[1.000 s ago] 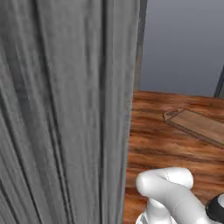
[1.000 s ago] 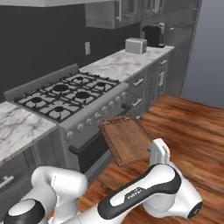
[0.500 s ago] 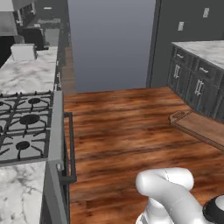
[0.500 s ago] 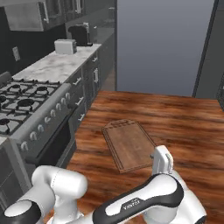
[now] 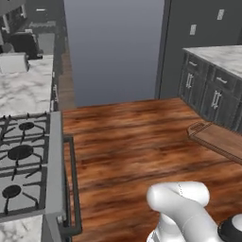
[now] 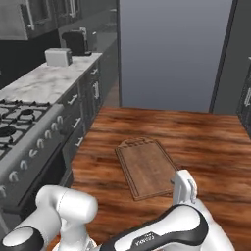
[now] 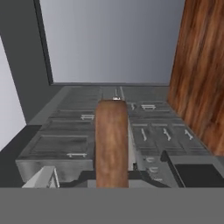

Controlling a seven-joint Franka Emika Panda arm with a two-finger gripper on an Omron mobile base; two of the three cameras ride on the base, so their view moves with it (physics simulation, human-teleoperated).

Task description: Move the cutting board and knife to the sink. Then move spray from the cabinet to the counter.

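My gripper [image 6: 184,188] is clamped on the board [image 6: 147,166], jaws together on its edge. In hand view the board [image 7: 112,142] runs straight out from between my tips, seen edge-on as a brown bar.

Board posn: held in the air ahead of the gripper, roughly level over the wood floor [image 6: 162,127], handle end away from me. In left base view the board [image 5: 220,140] juts in on the far right.

Handling, by judgement:
- Stiff, flat wood; no flex expected.
- Moderately heavy for an edge grip. Long overhang past the tips, so it will tend to droop or pivot in the jaws.
- Smooth faces, so slip is possible on fast swings. Keep moves slow, keep it level.
- Best hold: thin edge, on the right side by the near corner, as now.

Beyond the board: stove [image 6: 19,122] to the left, counter [image 6: 44,86] with toaster [image 6: 59,57] past it. Sink and knife not located; the knife is next to fetch.
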